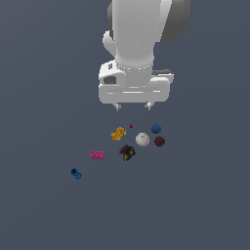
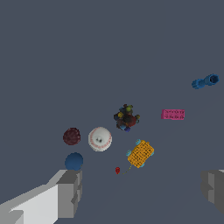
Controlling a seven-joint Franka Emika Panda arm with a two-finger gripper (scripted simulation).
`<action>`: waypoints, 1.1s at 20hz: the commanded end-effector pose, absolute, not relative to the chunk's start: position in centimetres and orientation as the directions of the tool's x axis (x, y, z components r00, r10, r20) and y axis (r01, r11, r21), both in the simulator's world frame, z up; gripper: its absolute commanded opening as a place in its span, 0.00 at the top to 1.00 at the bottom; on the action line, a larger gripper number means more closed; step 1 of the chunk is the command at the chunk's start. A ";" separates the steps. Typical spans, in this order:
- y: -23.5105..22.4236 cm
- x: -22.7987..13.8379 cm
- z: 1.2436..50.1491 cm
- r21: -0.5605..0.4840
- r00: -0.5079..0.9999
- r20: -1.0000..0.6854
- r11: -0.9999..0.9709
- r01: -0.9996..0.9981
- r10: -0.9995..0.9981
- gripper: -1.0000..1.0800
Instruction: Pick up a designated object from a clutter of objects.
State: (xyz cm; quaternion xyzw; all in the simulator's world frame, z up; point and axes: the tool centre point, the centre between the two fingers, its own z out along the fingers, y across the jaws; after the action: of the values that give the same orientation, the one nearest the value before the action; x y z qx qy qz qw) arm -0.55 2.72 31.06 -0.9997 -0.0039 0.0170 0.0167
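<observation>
Maroon ball point(image 1: 159, 141) sits untouched beside the white ball point(image 1: 142, 139), near the blue ball point(image 1: 156, 129). Our gripper point(image 1: 132, 105) hovers above, jaws spread wide and empty; we have the descent, grasp and lift left.

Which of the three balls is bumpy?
The dark maroon ball, beside the white ball. It looks speckled and rough, while the blue ball looks smooth.

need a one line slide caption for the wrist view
Open fingers above scattered clutter: maroon ball beside white ball, blue ball nearest.
</observation>
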 end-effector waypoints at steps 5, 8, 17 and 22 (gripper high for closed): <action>2.6 -0.3 31.8 -0.034 1.000 -0.017 -0.999 0.011 0.012 0.04; 2.5 0.2 32.8 -0.033 1.000 0.008 -0.999 0.018 0.018 0.04; 2.7 0.3 32.7 -0.031 1.000 0.014 -0.999 0.023 0.023 0.04; 3.8 0.6 30.8 -0.023 0.999 0.013 -0.999 0.041 0.041 0.04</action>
State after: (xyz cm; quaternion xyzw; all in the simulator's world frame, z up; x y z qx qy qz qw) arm 0.51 3.39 31.48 -0.9997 -0.0173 -0.0067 0.0130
